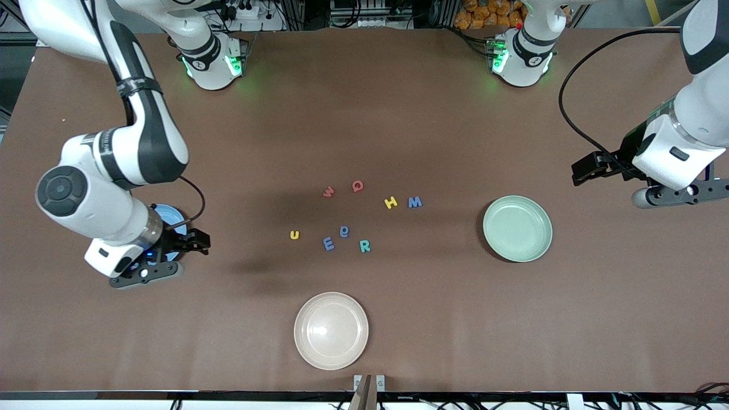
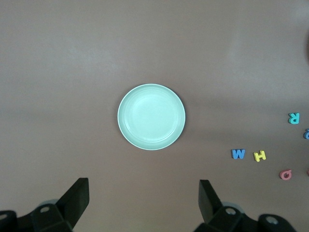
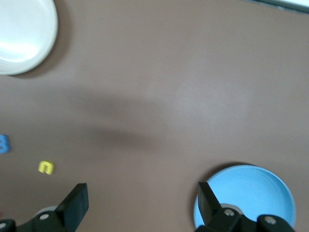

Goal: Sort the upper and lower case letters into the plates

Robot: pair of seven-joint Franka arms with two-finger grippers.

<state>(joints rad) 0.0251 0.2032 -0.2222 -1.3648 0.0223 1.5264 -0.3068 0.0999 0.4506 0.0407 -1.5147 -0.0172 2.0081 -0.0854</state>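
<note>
Left gripper [image 2: 144, 203]: I am seeing it hanging in the air toward the left arm's end of the table, just past the mint green plate; its fingers [image 2: 77, 195] are standing wide apart with nothing between them.
Right gripper [image 3: 142, 205]: I am watching it hovering over the blue plate at the right arm's end of the table, jaws spread and holding nothing.
Mint green plate [image 1: 517, 228]: it is sitting on the table [image 1: 364, 125] toward the left arm's end, and I am finding nothing lying in it.
Blue plate [image 1: 171, 217]: it is lying under the right arm's wrist, mostly covered in the front view; the right wrist view is showing part of its bare inside.
Letters: all eight are lying loose on the table between the two plates, none in a plate. I am reading a red N [image 1: 328, 192], a red Q [image 1: 357, 185], a yellow H [image 1: 390, 202] and a blue M [image 1: 415, 201] in the farther row, and a yellow u [image 1: 294, 234], a blue E [image 1: 328, 244], a blue e [image 1: 344, 231] and a teal R [image 1: 365, 246] nearer to the front camera.
Cream-white plate [image 1: 331, 330]: it is resting nearest the front camera, well apart from the letters.
</note>
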